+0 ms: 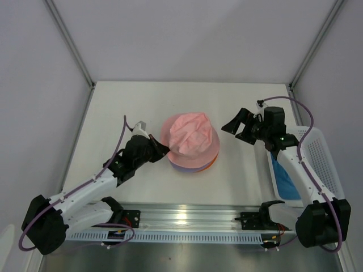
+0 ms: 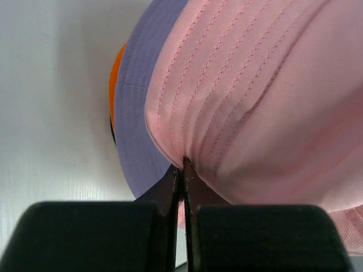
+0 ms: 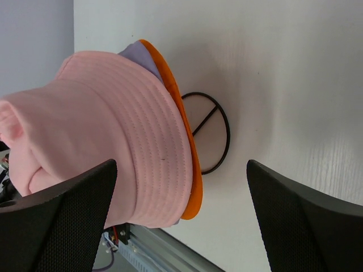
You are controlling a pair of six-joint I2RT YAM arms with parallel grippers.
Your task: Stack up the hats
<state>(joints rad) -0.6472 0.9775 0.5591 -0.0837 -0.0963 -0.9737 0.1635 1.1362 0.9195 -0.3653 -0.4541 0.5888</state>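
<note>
Nearest, at right: white slotted basket [image 1: 323, 150], blue hat [image 1: 283, 179] lying inside it. Next, left of centre: left gripper [image 2: 182, 173], jaws clamped tight on the brim edge of the pink hat [image 1: 191, 136]. Centre of table [image 1: 125, 107]: pink hat topmost on the stack, pale purple hat [image 2: 136, 113] beneath it, orange hat [image 3: 191, 199] lowest, black wire stand [image 3: 220, 133] under all. Farther right: right gripper [image 1: 237, 128], jaws spread wide, holding nothing, apart from the stack.
</note>
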